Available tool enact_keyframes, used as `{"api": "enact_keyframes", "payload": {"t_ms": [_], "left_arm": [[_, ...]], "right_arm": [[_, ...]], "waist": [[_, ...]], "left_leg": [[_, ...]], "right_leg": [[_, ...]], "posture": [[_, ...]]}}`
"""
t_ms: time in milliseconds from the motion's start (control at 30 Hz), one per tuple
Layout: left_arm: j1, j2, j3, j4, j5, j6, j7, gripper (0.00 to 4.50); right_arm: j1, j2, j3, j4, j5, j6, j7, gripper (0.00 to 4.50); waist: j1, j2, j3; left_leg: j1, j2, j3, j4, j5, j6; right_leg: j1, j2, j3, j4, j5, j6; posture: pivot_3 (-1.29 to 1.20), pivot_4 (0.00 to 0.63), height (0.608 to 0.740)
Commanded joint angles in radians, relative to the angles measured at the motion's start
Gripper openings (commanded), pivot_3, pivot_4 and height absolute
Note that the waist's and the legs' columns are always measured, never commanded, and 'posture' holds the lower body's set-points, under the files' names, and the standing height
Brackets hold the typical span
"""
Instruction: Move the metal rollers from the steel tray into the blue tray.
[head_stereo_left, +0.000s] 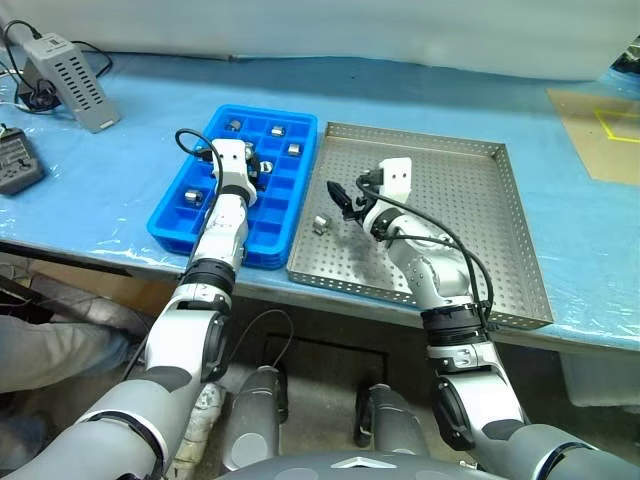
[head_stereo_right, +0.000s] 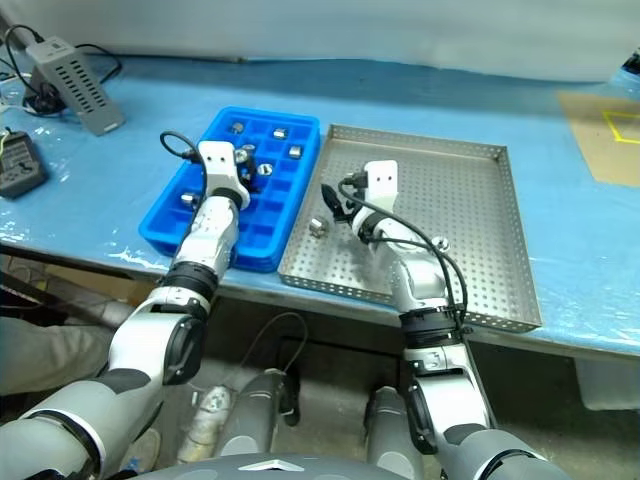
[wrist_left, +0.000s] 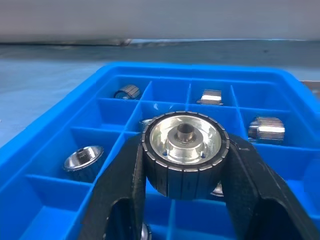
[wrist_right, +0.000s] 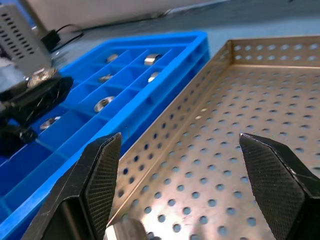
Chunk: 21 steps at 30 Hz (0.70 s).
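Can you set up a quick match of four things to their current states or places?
Things:
1. left gripper
2. right gripper
3. blue tray
4. steel tray

States:
A. open, over the perforated floor
B. holds several rollers in its compartments
C. shut on a roller
D. has one roller near its left edge

Pairs: 1-C, 2-A, 3-B, 4-D

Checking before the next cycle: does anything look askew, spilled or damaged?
Nothing stands out. The rollers sit inside compartments of the blue tray, two rollers remain in the steel tray, nothing spilled.
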Motion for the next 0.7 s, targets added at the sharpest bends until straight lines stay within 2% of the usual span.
{"api": "enact_keyframes", "payload": {"t_ms": [33,100,233,367,500,700], "left_arm": [[0.062,0.013,-0.035,-0.190,-0.049,0.076,-0.130,1.71],[0.106,0.026,-0.042,-0.287,-0.074,0.130,-0.175,1.71],[0.236,0.079,-0.021,-0.547,-0.088,0.253,-0.164,1.71],[0.350,0.132,-0.004,-0.746,-0.089,0.392,-0.134,1.71],[0.402,0.141,-0.019,-0.836,-0.103,0.472,-0.146,1.71],[0.415,0.130,-0.047,-0.873,-0.127,0.518,-0.177,1.71]], "right_arm": [[-0.023,0.002,0.003,0.005,-0.009,-0.036,0.024,3.92],[-0.026,0.006,0.005,0.013,-0.013,-0.041,0.027,3.92],[-0.024,0.005,0.008,0.022,-0.023,-0.047,0.038,3.92],[-0.018,0.006,0.005,0.039,-0.026,-0.057,0.049,3.92],[-0.034,0.020,0.008,0.071,-0.031,-0.069,0.057,3.92],[-0.045,0.032,0.023,0.087,-0.047,-0.081,0.074,3.92]], "waist": [[-0.002,0.000,0.000],[-0.004,0.000,0.000],[-0.002,0.000,0.000],[0.007,0.000,0.000],[0.021,0.000,0.000],[0.023,0.000,0.000]], "left_leg": [[0.000,0.000,0.000,-0.001,0.000,-0.001],[0.000,0.000,0.000,-0.003,0.001,-0.002],[-0.001,0.002,-0.001,-0.007,0.006,-0.009],[-0.001,0.014,-0.001,-0.010,0.011,-0.018],[0.003,0.020,-0.001,-0.017,0.016,-0.027],[0.003,0.021,-0.001,-0.018,0.018,-0.029]], "right_leg": [[-0.001,0.000,0.000,0.000,0.000,0.000],[-0.002,0.000,0.001,0.002,0.000,0.000],[-0.010,0.000,0.001,0.007,0.000,0.001],[-0.015,0.011,0.001,0.012,-0.001,0.002],[-0.017,0.017,0.001,0.013,-0.002,0.002],[-0.017,0.018,0.001,0.013,-0.005,0.007]], "posture": [[-0.03,0.150,0.740],[0.06,0.150,0.740],[0.07,0.150,0.740],[0.10,0.150,0.740],[0.12,0.150,0.740],[0.13,0.150,0.740]]}}
